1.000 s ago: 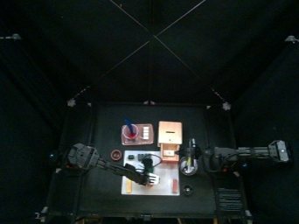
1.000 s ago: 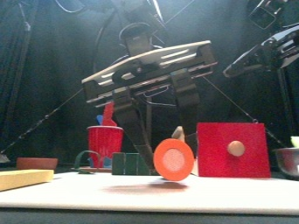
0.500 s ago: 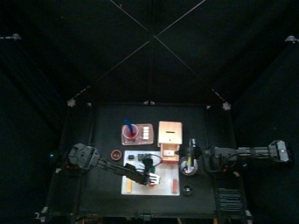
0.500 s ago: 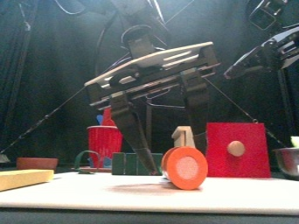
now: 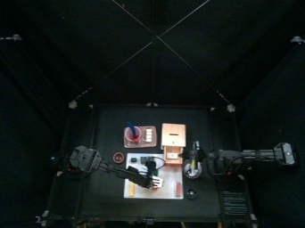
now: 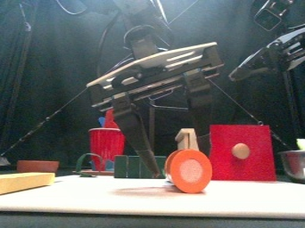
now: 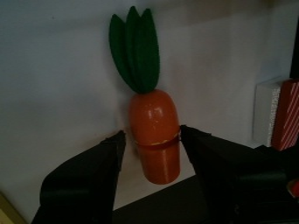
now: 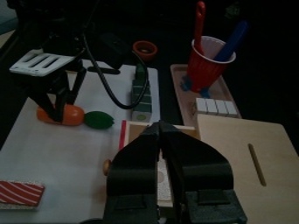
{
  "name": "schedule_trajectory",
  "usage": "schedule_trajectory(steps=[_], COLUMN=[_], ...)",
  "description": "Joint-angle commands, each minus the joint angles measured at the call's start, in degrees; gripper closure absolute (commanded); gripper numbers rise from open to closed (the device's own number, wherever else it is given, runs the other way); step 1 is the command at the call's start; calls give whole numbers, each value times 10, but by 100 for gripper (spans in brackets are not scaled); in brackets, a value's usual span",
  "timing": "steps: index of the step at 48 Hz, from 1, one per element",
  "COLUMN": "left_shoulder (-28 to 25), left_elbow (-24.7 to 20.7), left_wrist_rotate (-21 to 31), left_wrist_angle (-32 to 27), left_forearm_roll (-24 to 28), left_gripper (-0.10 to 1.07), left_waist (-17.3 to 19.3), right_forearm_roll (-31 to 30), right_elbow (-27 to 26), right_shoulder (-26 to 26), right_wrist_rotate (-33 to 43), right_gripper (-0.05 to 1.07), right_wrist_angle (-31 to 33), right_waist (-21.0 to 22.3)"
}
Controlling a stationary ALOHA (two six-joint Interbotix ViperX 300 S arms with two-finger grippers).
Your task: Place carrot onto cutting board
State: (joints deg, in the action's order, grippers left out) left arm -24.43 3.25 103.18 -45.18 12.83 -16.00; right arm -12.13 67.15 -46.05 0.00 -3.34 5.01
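The carrot [image 7: 155, 140] is a short orange piece with green leaves. It lies on the white cutting board [image 7: 59, 70], and in the front view its round orange end [image 6: 187, 171] rests on the board's surface [image 6: 143, 201]. My left gripper [image 6: 179, 164] stands over it with one jaw on each side, open around the carrot; the left wrist view shows both jaws [image 7: 152, 133] at its sides. My right gripper [image 8: 162, 140] is shut and empty and hovers to the right of the board [image 5: 167, 189]. The right wrist view also shows the carrot [image 8: 65, 114].
A red box [image 6: 238, 153] with a wooden knob and a red cup [image 6: 107, 147] holding utensils stand behind the board, and a green block [image 6: 128, 166] stands on the board near its back edge. A yellow block [image 6: 24, 182] and a brown bowl [image 6: 36, 166] are at the left. A pale wooden box [image 5: 176, 135] sits at the back.
My left gripper has opened a little over the last second. Nothing has moved in the last half second. The right arm is still.
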Motion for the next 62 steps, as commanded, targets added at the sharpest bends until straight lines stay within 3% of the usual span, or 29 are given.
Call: schedule_trajectory(steps=[1,13,23,29,36,43,51,56,62], left_shoulder=[30,72,134,183,231,278,370,443,521], left_elbow=[-20,-25,-7,24,87,151,239,315,391], left_wrist_rotate=[-2,-54,-182,-293,-435,-506,-530,-524,-508], left_wrist_angle=[1,4,4,6,33,93,184,212,240], left_forearm_roll=[11,33,54,62,77,92,192,286,345], left_gripper=[10,10,10,10,11,11,11,11,11], left_waist=[2,2,-2,-2,-4,-5,-12,-15,-8], right_forearm_roll=[0,3,5,5,8,16,35,34,33], right_elbow=[-9,-9,-11,-12,-15,-18,-22,-24,-31], right_shoulder=[1,1,-5,-9,-11,-11,-13,-15,-15], right_wrist_rotate=[0,2,2,2,2,3,4,4,4], right_gripper=[98,98,98,98,98,98,98,98,98], right_wrist_angle=[0,0,0,-3,-11,-21,-25,-26,-38], right_waist=[-1,0,-1,-4,-16,-25,-29,-38,-42])
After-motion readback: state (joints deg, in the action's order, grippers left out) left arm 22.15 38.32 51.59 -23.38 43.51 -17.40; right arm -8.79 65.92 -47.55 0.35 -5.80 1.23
